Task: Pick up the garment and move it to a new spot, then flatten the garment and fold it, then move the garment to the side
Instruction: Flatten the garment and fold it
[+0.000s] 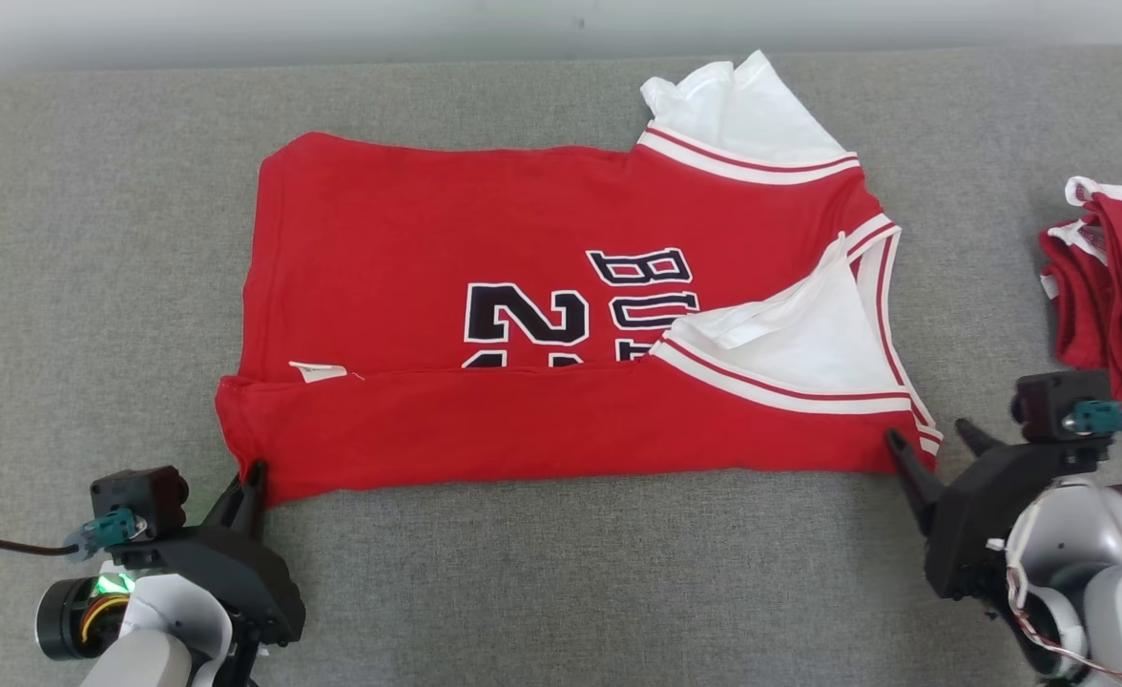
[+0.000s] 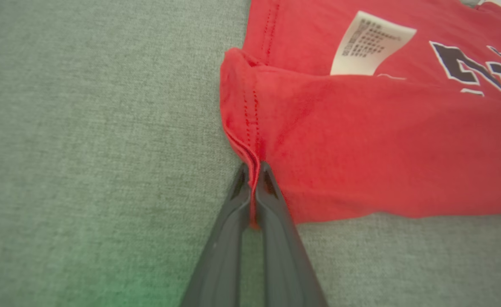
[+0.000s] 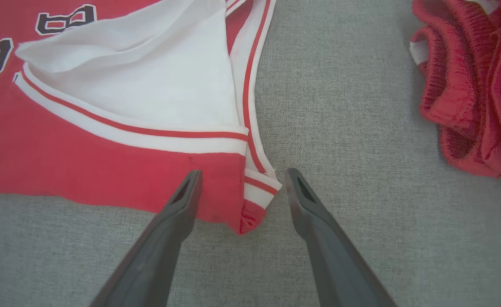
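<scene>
the grey surface held your garment centred, near edge folded over. your left gripper was clenched on its near-left hem corner; your right gripper stood spread astride the near-right corner. lifting one-sided could have undone the fold.

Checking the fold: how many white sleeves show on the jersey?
2. One white sleeve sticks out at the far edge of the jersey; the other lies folded over the lettering, near the right claw. None looks hidden.
</scene>
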